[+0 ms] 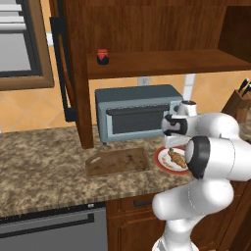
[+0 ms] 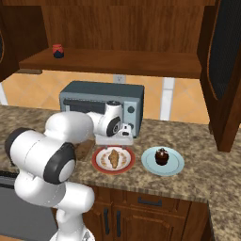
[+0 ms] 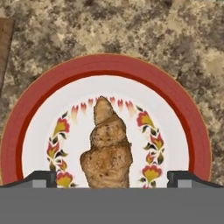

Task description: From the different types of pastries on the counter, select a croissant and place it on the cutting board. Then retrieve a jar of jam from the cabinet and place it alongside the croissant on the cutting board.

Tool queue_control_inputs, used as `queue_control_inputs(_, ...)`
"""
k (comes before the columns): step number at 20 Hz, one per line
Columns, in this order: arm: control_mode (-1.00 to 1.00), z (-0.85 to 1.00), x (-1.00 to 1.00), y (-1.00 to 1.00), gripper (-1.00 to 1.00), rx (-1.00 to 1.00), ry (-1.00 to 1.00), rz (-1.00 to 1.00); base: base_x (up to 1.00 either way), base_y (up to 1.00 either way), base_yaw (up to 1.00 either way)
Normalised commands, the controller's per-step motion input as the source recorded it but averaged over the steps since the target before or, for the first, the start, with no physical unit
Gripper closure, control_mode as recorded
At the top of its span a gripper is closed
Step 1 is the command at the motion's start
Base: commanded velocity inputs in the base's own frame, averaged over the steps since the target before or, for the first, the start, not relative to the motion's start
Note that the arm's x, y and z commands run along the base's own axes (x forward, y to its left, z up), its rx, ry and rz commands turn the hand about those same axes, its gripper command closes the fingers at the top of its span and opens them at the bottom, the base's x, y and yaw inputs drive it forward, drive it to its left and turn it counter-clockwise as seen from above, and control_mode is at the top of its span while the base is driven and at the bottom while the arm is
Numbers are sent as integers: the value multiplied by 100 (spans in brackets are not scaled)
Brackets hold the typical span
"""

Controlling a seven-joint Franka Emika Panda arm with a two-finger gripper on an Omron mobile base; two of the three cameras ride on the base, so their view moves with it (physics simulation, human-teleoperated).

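Croissant pick-up in hand: the white arm's two-finger gripper (image 3: 112,178) hangs directly above the small golden-brown ridged croissant (image 3: 106,146), its dark finger tips spread wide, one to each side of the pastry and closed on nothing. The croissant lies on a round red-rimmed plate with a flower border (image 3: 192,131), which sits on the long speckled brown-and-tan granite counter (image 1: 39,166), just in front of the grey toaster oven (image 1: 137,112). The flat dark brown wooden cutting board (image 1: 117,161) lies bare just beside the plate. A second pastry, round and dark with a red top (image 2: 161,156), waits on a pale blue plate (image 2: 176,165) on the other side. Up on the shelf of the open dark reddish-brown wooden cabinet (image 1: 162,62) stands the tiny red jar of jam (image 1: 102,56), untouched. By the look of things the first step is under way and nothing has yet been lifted. The next move seems to call for a straight descent until the tips flank the pastry's thick middle, a gentle close, then a lift and a short carry sideways to the board; the jar comes afterwards.
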Motion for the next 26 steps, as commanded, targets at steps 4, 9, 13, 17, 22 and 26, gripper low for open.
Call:
queue_control_inputs(4,-100,-22,0,0,-100,0,0,0,0,0,0)
queue_control_inputs(9,-100,-22,0,0,-100,0,0,0,0,0,0)
queue_control_inputs(13,-100,-22,0,0,-100,0,0,0,0,0,0)
queue_control_inputs(17,-100,-22,0,0,-100,0,0,0,0,0,0)
queue_control_inputs(22,-100,-22,0,0,-100,0,0,0,0,0,0)
queue_control_inputs(26,-100,-25,1,0,100,0,0,0,0,0,0)
